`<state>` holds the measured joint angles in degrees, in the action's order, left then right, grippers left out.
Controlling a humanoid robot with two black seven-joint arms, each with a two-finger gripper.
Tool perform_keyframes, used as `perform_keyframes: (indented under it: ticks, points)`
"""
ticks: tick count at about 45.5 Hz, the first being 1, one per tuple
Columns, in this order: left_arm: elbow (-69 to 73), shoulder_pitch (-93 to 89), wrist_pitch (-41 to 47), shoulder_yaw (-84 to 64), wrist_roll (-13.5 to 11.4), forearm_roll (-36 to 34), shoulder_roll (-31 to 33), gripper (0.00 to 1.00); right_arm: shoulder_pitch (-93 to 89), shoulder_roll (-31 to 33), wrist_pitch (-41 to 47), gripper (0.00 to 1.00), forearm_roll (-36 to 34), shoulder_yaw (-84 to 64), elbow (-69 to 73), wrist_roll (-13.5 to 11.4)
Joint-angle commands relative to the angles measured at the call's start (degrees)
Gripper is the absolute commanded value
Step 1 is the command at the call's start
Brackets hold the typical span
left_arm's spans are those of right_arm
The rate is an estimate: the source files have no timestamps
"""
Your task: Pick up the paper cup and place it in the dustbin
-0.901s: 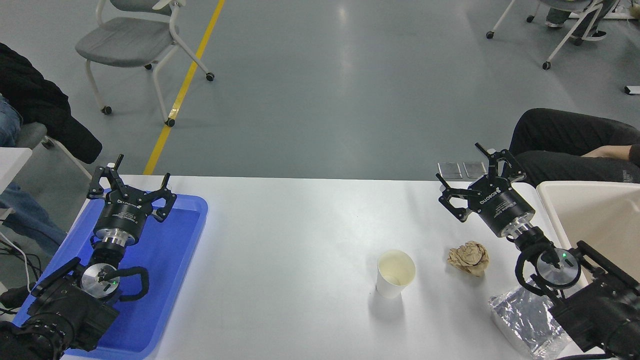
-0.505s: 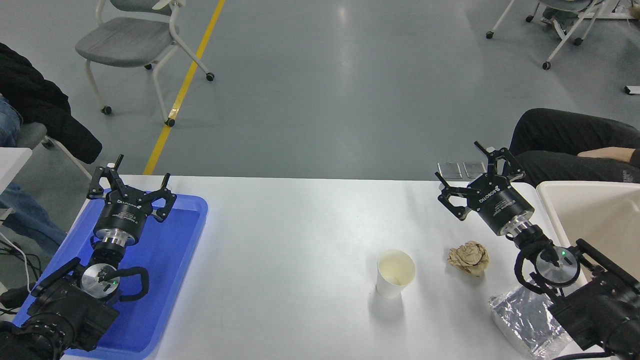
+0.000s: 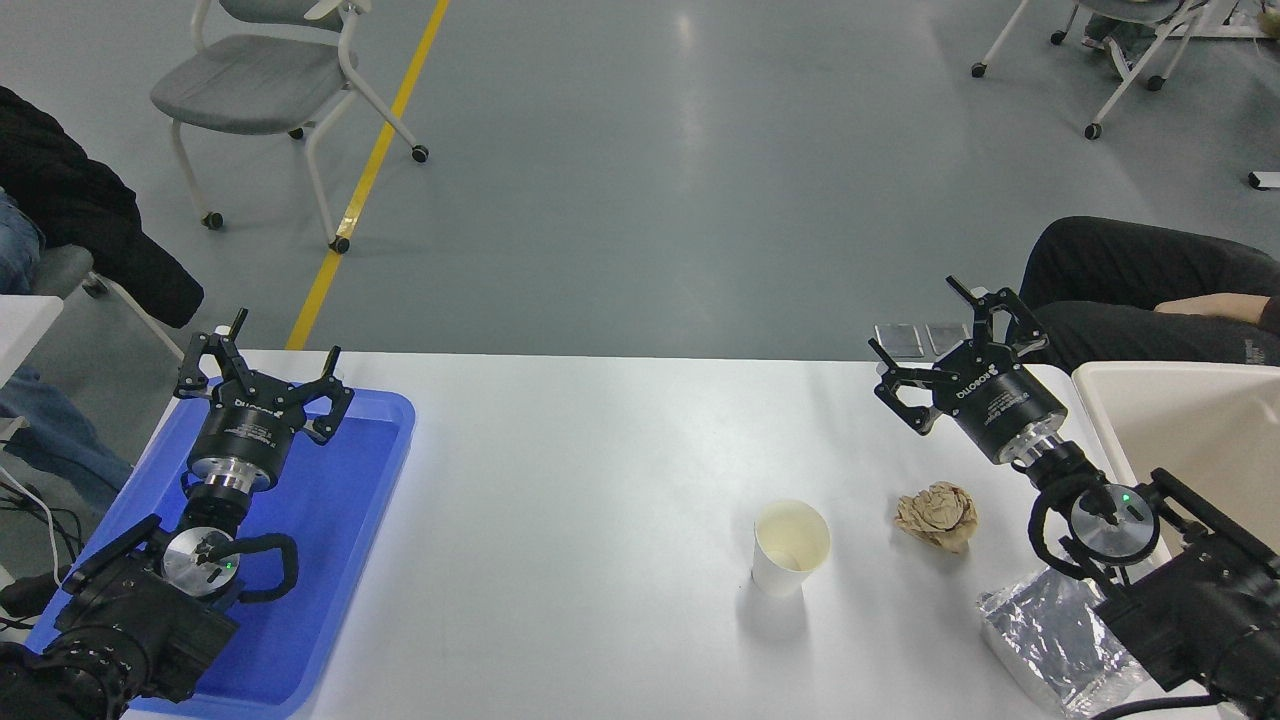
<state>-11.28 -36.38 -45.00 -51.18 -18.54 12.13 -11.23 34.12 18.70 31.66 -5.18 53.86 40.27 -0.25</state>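
Head view: tapered white paper cup (image 3: 790,547) upright beside crumpled tan paper ball (image 3: 937,515).

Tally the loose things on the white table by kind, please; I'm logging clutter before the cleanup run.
Paper cup: 1
Crumpled tan paper ball: 1
Silver foil bag: 1
Blue tray: 1
Total: 4

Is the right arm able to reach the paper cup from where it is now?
Probably yes. The right pincer is open, the paper cup stands upright with bare table around it, and the crumpled paper ball sits apart.
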Motion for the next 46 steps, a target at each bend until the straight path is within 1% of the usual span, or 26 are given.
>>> perform_keyframes:
  ticks: [1,12,23,26,33,41,46]
  points:
    - [-0.06,0.08,0.0,-0.06,0.0,0.0,-0.02,1.0,8.49,4.5,-3.88,1.0,0.25,-10.77,0.07,-0.19]
    - [-0.06,0.08,0.0,0.03,0.0,0.0,-0.02,1.0,19.39,9.77,-8.45,1.0,1.05,-34.76,2.27,-0.27]
    - [-0.05,0.08,0.0,0.03,0.0,0.0,-0.02,1.0,30.11,14.34,-7.23,1.0,1.4,-51.2,5.78,-0.19]
    - [-0.06,0.08,0.0,0.03,0.0,0.0,-0.02,1.0,34.15,14.78,-7.05,1.0,2.62,-56.48,6.92,-0.19]
    - [-0.06,0.08,0.0,-0.06,0.0,0.0,-0.02,1.0,43.29,16.1,-6.43,1.0,10.17,-69.04,12.19,-0.1]
    - [-0.06,0.08,0.0,0.03,0.0,0.0,-0.02,1.0,54.45,19.79,-4.95,1.0,23.88,-80.3,23.08,-0.1]
    - [-0.06,0.08,0.0,0.03,0.0,0.0,-0.02,1.0,61.13,20.94,-2.92,1.0,28.99,-86.62,29.15,-0.1]
